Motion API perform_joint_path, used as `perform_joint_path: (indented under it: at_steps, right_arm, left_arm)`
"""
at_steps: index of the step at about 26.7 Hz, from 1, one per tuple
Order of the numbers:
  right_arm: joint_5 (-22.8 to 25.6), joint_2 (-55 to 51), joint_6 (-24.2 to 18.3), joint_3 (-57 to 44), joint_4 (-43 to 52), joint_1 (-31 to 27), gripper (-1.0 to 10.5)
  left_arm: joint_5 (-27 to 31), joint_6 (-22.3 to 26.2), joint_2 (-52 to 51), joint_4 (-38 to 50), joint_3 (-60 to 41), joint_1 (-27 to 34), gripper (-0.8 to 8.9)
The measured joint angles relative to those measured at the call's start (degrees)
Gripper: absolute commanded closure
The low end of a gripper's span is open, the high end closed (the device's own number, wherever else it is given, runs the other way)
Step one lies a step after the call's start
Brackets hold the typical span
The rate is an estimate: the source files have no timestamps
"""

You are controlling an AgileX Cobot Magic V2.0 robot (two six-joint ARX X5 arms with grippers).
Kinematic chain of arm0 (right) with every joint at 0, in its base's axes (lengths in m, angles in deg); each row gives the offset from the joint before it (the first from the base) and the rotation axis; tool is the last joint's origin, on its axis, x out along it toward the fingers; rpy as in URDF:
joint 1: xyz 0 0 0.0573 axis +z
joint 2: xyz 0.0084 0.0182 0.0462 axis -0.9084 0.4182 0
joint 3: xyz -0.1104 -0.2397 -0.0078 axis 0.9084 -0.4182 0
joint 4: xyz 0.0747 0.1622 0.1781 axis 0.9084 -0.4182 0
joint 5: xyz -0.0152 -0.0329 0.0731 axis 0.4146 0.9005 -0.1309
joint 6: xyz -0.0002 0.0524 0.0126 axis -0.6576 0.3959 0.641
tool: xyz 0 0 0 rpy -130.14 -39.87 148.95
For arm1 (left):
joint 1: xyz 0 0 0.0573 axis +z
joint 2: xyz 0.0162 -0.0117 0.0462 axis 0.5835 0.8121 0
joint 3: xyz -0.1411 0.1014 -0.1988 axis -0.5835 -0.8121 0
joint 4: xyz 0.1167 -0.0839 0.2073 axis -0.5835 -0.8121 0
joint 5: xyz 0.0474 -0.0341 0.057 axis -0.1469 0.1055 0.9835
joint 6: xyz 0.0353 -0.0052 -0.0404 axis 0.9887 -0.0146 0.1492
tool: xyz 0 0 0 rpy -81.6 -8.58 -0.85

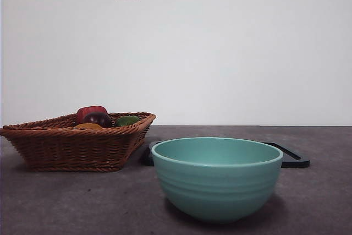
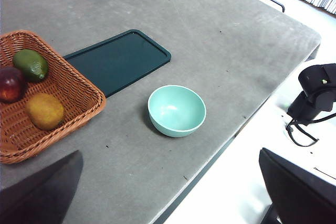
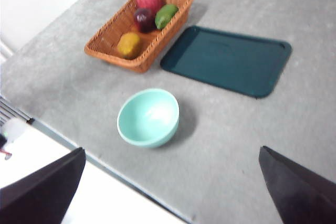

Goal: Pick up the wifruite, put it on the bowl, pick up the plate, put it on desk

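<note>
The orange fruit [image 2: 45, 111] lies in the wicker basket [image 2: 79, 85], just beside the dark red fruit [image 2: 10, 84] and near the green one [image 2: 31, 64]. The mint-green bowl [image 2: 176, 110] is empty on the surface [image 2: 220, 40], beside the dark tray [image 2: 118, 60]. To pick well, I judge a claw must descend straight between the basket walls. Both claws hang high, spread wide, holding nothing
</note>
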Motion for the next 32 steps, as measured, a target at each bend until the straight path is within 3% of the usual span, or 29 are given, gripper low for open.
perform_joint_path:
  at_steps: [6, 8, 9, 11, 12, 32]
  right_arm:
    - [0.02, -1.29, 0.09, 0.02, -0.04, 0.0, 4.0]
    - [0.07, -1.29, 0.15, 0.02, -0.04, 0.02, 4.5]
    - [0.15, -1.29, 0.2, 0.02, -0.04, 0.02, 5.6]
    - [0.24, -1.29, 0.28, 0.02, -0.04, 0.0, 9.0]
    - [0.37, -1.29, 0.28, 0.0, -0.04, 0.02, 9.4]
    - [0.44, -1.29, 0.26, 0.02, -0.02, 0.02, 9.3]
  left_arm:
    - [0.0, 0.0, 0.0, 0.0, 0.0, 0.0, 2.6]
    - [0.0, 0.0, 0.0, 0.02, 0.0, 0.0, 3.17]
    - [0.0, 0.0, 0.0, 0.02, 0.0, 0.0, 4.0]
    - [0.0, 0.02, 0.0, 0.02, 0.0, 0.0, 6.52]
    - [0.0, 0.02, 0.0, 0.02, 0.0, 0.0, 7.96]
    - [0.0, 0.0, 0.0, 0.0, 0.0, 0.0, 7.95]
